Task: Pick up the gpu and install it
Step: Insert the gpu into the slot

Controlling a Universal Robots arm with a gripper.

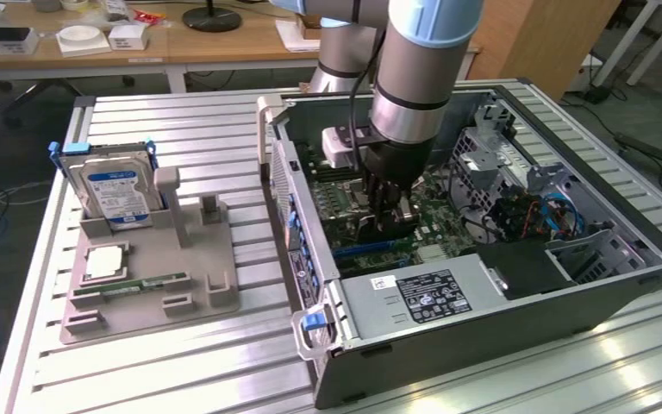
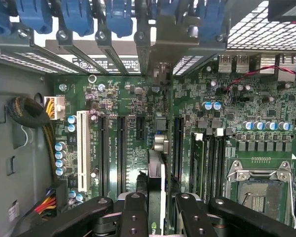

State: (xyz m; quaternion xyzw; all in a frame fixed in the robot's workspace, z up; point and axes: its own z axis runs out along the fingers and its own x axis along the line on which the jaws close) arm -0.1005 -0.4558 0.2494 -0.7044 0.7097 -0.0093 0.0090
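Inside the open computer case, my gripper reaches down over the green motherboard. It is shut on the gpu, a thin dark card held on edge. The wrist view looks along the gpu, with its pale metal bracket at the far end by the case's rear slot openings. The gripper has a black finger on either side of the card. The card stands upright over the motherboard, between long black expansion slots. Whether its edge sits in a slot is hidden.
A grey holder on the slatted table carries a silver hard drive with a blue label and a slim green memory stick. In the case are a power supply, cables and drive cages. Blue clips line the slot openings; a processor socket lies nearby.
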